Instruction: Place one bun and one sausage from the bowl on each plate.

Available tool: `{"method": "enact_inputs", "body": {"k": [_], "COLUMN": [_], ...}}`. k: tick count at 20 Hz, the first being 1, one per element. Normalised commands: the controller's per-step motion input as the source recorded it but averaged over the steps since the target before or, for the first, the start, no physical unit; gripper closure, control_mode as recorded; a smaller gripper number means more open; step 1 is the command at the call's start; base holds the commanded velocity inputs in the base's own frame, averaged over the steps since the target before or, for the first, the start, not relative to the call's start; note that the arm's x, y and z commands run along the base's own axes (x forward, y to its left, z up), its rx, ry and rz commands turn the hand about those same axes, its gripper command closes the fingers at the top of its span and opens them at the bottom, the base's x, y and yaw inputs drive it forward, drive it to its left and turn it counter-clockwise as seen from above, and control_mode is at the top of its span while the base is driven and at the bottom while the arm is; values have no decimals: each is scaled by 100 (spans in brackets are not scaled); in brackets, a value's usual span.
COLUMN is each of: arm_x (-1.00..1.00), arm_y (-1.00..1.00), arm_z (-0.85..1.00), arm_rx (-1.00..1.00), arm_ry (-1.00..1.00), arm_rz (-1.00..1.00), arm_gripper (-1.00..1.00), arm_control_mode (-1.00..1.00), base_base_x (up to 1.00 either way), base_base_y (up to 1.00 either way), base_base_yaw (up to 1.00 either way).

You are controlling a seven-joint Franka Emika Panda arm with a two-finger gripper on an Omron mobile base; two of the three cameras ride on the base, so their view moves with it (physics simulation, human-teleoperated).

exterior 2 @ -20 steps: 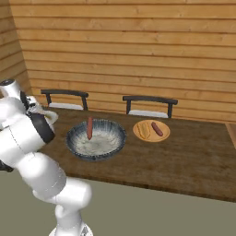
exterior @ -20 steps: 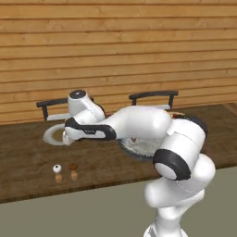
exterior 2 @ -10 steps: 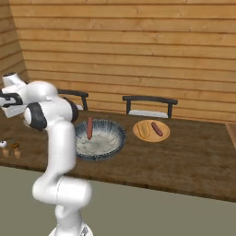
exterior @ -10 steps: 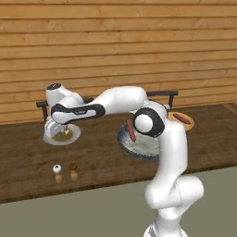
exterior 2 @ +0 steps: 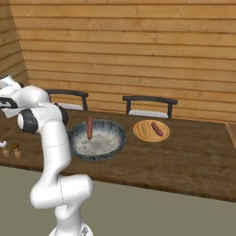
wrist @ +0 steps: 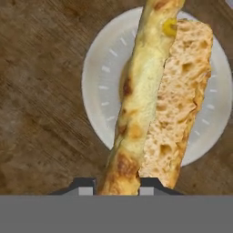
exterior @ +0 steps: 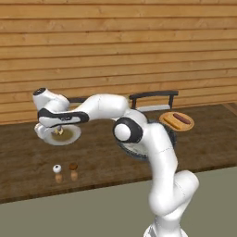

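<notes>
Left base view has the arm stretched far out over the desk (exterior: 28, 152) to the empty plate (exterior: 59, 134) on its left, which looks like the reason the bun (wrist: 154, 100) hangs there, since the other plate (exterior 2: 151, 130) already has its bun and sausage while the bowl (exterior 2: 97, 139) keeps one sausage (exterior 2: 90, 127). The bun is clenched at one end between the fingers (wrist: 149, 186), its long axis running straight out from them across the plate below, split side showing.

Bun (wrist: 154, 104) cut off at hand view's top edge, hiding much of plate (wrist: 102, 91) centre. Bowl (exterior: 132, 150) mostly hidden behind arm in left base view. Two small shakers (exterior: 65, 172): too small to identify.
</notes>
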Motion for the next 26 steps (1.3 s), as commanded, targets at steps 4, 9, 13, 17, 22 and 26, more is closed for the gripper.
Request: {"method": "enact_inputs", "body": {"k": [4, 9, 13, 17, 22, 26], "arm_x": [32, 46, 24, 7, 2, 0], "arm_y": [-21, -4, 30, 34, -4, -17], "arm_z": [-54, -44, -29, -23, -15, 0], "arm_rx": [8, 3, 0, 0, 0, 0], "arm_ry": [0, 1, 0, 0, 0, 0], "arm_rz": [-3, 4, 9, 4, 0, 0], "arm_gripper": [100, 100, 100, 100, -100, -100], "arm_control_mode": [-100, -100, -100, -100, -100, -100], "base_base_x": [0, 0, 0, 0, 0, 0], "base_base_y": [0, 0, 0, 0, 0, 0], "base_base_yaw": [0, 0, 0, 0, 0, 0]}}
